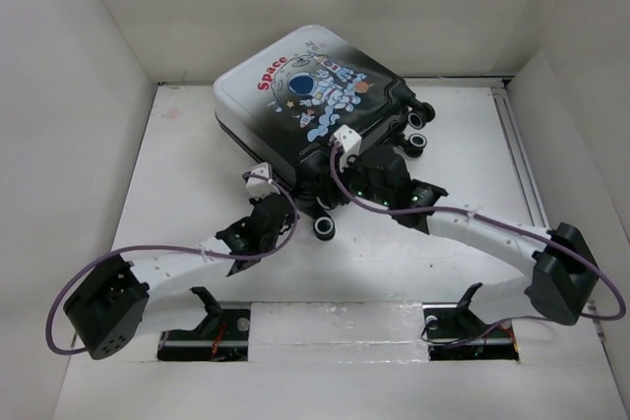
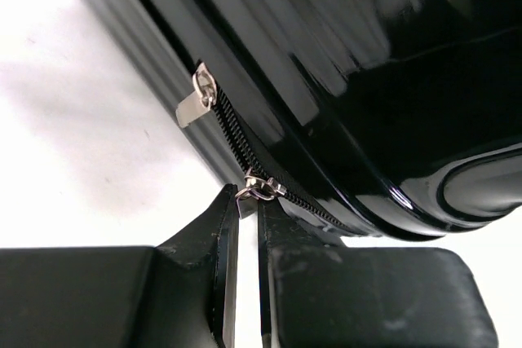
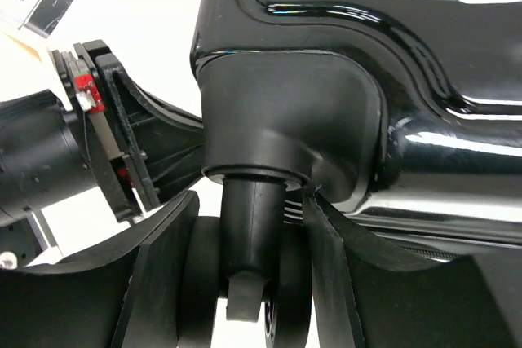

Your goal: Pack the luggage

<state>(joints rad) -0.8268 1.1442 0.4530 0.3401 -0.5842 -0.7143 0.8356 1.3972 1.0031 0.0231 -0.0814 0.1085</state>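
The luggage [image 1: 315,86] lies flat and closed at the back of the table, astronaut print facing up. My left gripper [image 1: 268,187] is at its front-left edge, shut on a small silver zipper pull [image 2: 247,196] at the zipper track. A second zipper pull [image 2: 196,99] hangs free farther along the same track. My right gripper [image 1: 379,179] is at the luggage's front corner. In the right wrist view its two fingers [image 3: 163,283] press against both sides of a black caster wheel [image 3: 289,299], below the wheel's housing [image 3: 285,112].
Another caster wheel [image 1: 325,226] sticks out at the front between the two grippers, and two wheels [image 1: 418,142] stand at the luggage's right side. White walls close in the table on the left, back and right. A metal rail [image 1: 520,159] runs along the right edge.
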